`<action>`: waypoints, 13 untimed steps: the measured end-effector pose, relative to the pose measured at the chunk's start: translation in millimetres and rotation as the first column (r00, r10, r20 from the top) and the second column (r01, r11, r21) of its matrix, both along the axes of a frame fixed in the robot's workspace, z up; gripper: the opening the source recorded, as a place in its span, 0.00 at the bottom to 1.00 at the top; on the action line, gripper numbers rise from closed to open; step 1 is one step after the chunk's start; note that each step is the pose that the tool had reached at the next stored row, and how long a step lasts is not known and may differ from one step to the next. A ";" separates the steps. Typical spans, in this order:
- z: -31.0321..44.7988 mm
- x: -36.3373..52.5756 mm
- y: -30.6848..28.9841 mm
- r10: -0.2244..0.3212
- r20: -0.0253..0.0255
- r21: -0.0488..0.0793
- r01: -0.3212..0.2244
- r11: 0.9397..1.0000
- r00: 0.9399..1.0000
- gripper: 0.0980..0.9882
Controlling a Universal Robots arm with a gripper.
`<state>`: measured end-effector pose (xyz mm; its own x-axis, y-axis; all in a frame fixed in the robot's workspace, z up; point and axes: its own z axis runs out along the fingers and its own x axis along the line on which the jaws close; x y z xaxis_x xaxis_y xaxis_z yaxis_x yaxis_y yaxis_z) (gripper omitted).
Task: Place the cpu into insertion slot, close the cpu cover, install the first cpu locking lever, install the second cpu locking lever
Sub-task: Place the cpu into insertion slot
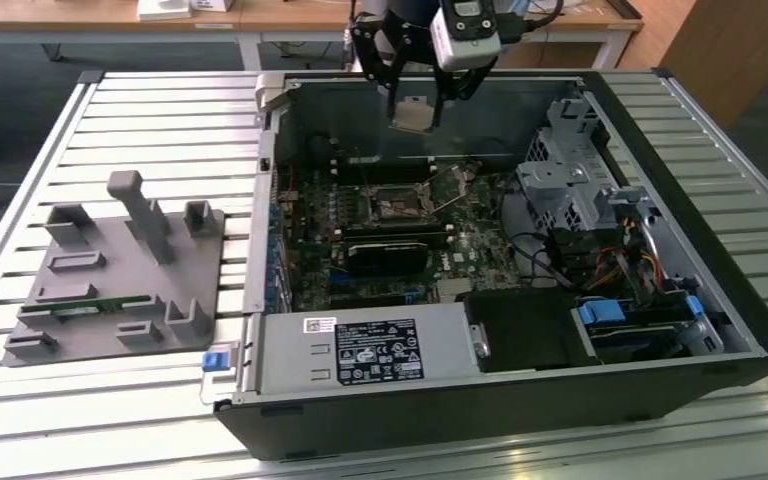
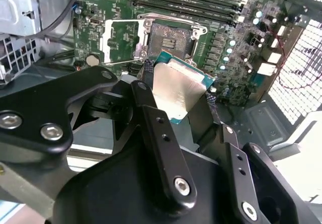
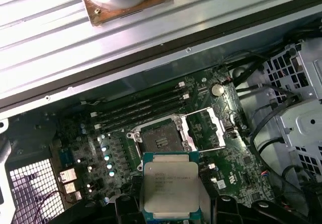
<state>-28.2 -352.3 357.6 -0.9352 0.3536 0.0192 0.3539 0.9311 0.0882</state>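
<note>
The gripper (image 2: 176, 85) is clamping the cpu (image 3: 171, 191) by its edges, above the slot (image 3: 160, 141), whose cover (image 3: 207, 129) is lying open beside it. Doing this well, I reckon, means keeping the cpu square to the slot.

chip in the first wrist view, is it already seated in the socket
No, the gripper holds the chip apart from the socket, which lies bare with its cover swung open.

silver cpu (image 3: 171, 189) aloft, insertion slot (image 3: 161, 138) exposed, cpu cover (image 3: 209, 128) open
</note>
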 end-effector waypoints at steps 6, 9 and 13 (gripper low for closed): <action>-1.3 -8.3 0.0 -0.013 0.000 0.000 0.013 1.000 1.000 0.48; -3.2 -9.5 0.0 -0.040 0.000 0.000 0.040 0.999 0.999 0.48; -5.9 -9.6 0.0 -0.102 0.000 0.000 0.102 0.995 0.995 0.48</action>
